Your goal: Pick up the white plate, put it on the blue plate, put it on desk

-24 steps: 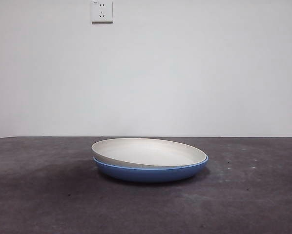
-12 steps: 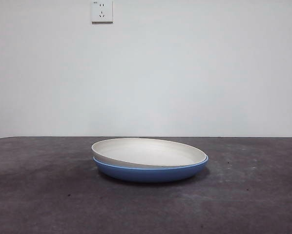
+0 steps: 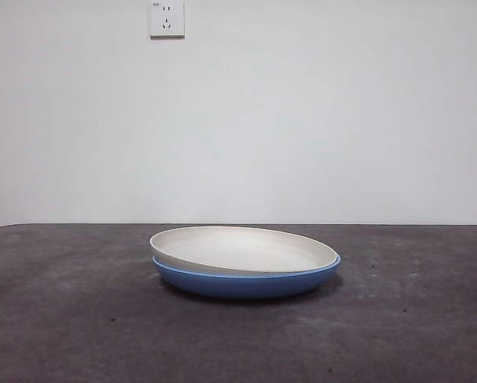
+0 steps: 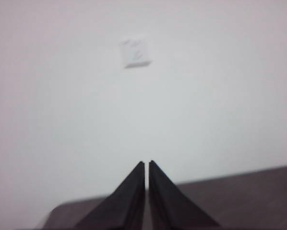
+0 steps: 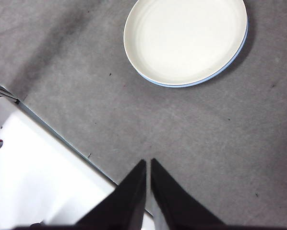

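While the left hand (image 4: 147, 165) points at a pale wall with its jaws pressed together, holding nothing, the right hand (image 5: 148, 164), jaws likewise pressed together and holding nothing, hangs high above the grey tabletop (image 5: 206, 143), well apart from the white plate (image 5: 184, 38) nested inside the blue plate (image 3: 246, 283)

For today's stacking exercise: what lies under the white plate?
The blue plate, resting on the desk; only its outer wall and rim show. The white plate covers its inside.
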Controlling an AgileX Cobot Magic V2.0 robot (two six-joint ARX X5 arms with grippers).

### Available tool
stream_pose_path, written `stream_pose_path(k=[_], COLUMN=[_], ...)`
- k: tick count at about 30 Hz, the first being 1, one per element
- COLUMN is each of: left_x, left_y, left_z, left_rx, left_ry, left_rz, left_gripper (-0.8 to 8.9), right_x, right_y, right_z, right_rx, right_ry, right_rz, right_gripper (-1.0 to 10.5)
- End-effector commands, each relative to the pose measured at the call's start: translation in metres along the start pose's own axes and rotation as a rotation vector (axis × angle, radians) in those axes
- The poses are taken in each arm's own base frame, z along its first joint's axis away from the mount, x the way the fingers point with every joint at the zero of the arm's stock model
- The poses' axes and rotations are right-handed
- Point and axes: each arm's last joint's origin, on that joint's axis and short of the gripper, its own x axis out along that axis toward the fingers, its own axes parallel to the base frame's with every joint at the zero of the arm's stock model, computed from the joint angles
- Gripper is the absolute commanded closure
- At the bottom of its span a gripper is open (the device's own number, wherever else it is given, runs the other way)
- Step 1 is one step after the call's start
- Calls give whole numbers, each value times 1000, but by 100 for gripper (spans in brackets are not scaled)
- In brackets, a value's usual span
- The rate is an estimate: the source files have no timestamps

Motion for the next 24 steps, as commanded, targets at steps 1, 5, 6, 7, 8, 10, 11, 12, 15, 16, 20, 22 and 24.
stream_pose_path(k=[1, 5, 6, 7, 8, 10, 11, 12, 15, 16, 20, 22, 24], left_x=[-3, -8, -9, -10, -11, -13, -14, -15, -18, -19, -21, -22, -22], left_y=[0, -2, -3, -4, -5, -6, -7, -8, -10, -11, -13, -13, -14], left_z=[-23, -59, -68, -78, -86, -101, -108, -116, -134, -138, -152, -158, -165], left_rx=[58, 61, 59, 58, 57, 52, 51, 49, 42, 39, 22, 20, 16], left_ry=[35, 93, 106, 119, 133, 155, 167, 178, 200, 205, 224, 232, 251], left_rz=[33, 55, 57, 58, 58, 55, 53, 52, 50, 49, 48, 48, 45], left_gripper=[800, 800, 800, 801, 800, 800, 800, 800, 800, 801, 800, 800, 800], right_x=[-3, -3, -3, -3, -3, -3, -3, -3, -3, -3, -3, -3, -3], right_y=[3, 3, 3, 3, 3, 3, 3, 3, 3, 3, 3, 3, 3], right_z=[4, 4, 4, 4, 4, 4, 4, 4, 4, 4, 4, 4, 4], right_rx=[-24, -24, -24, -24, -24, -24, -24, -24, -24, -24, -24, -24, -24], right_ry=[-16, -16, -16, -16, -16, -16, -16, -16, -16, -16, -16, -16, -16], right_rz=[9, 9, 9, 9, 9, 9, 9, 9, 9, 9, 9, 9, 9], right_gripper=[937, 937, 937, 937, 937, 937, 937, 937, 937, 937, 937, 937, 937])
